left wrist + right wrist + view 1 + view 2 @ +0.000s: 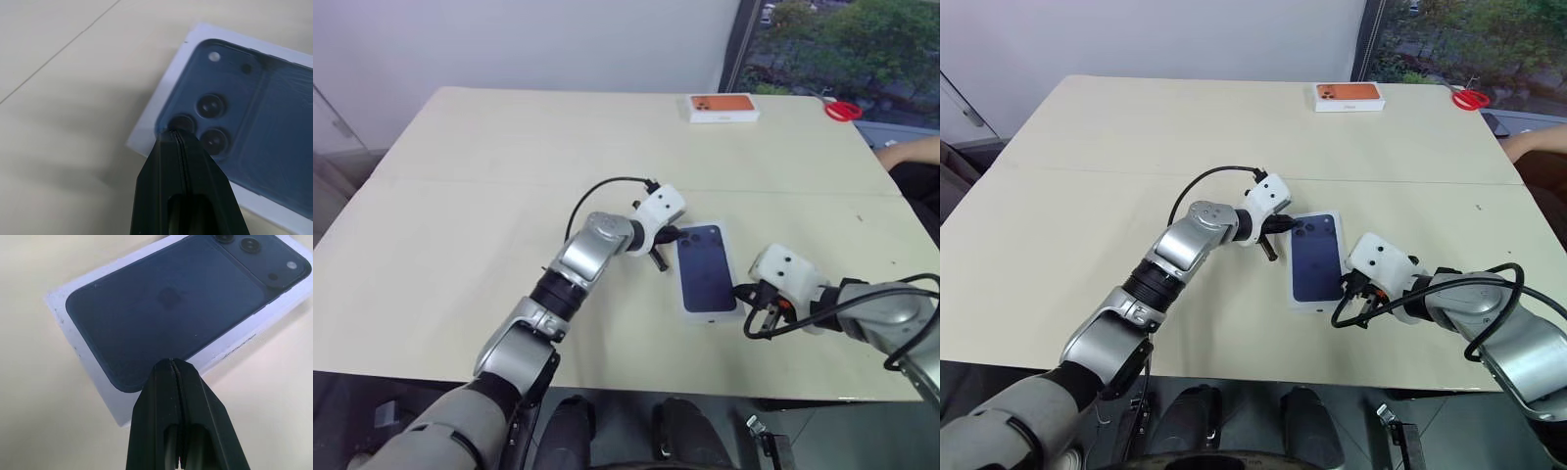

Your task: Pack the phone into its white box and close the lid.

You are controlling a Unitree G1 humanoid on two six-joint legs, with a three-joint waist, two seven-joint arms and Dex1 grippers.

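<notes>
The lid (707, 269) lies lengthwise between both pinched-shut, empty grippers: left gripper (664, 245) at its camera corner, right gripper (745, 296) alongside.

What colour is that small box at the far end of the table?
White with an orange top, the far box; the left eye view shows it best.

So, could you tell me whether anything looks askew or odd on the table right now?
Nothing stands out. The lid sits squarely closed, printed side up; both hands, left and right, are shut beside it.
</notes>
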